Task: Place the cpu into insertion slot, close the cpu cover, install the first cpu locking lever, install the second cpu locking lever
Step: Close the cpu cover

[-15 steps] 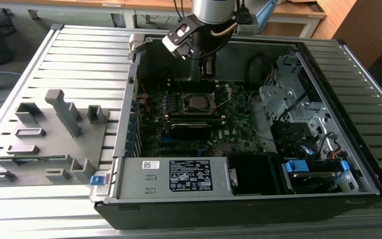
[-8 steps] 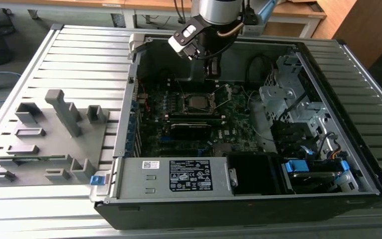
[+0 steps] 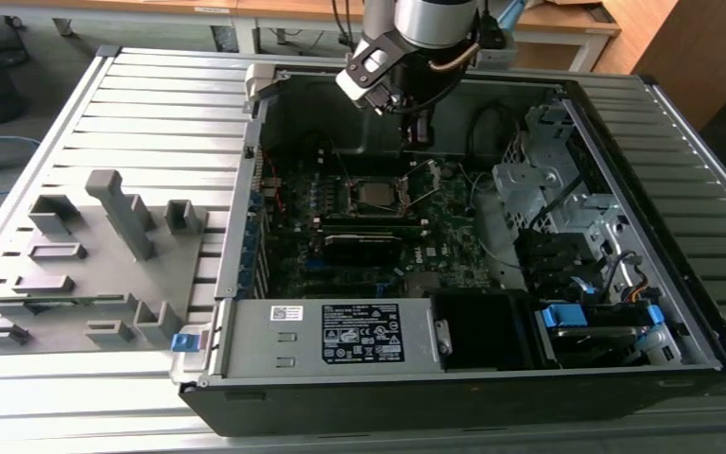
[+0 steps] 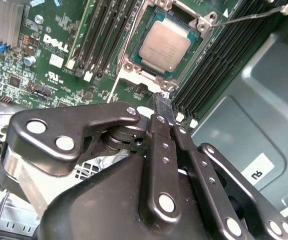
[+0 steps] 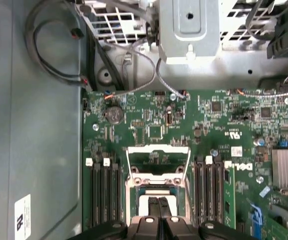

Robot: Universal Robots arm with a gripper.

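While the cpu (image 4: 165, 46) is lying flat in the insertion slot (image 4: 129, 66) on the green board (image 4: 58, 65), the hand (image 4: 163, 104) is hovering close above the slot's edge, its fingers (image 4: 159, 145) pressing narrowly together and gripping nothing. The cpu cover (image 5: 159, 148) is standing open, swung back from the slot.

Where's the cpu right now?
In the second wrist view, the cpu sits in the insertion slot, between the two banks of memory slots.
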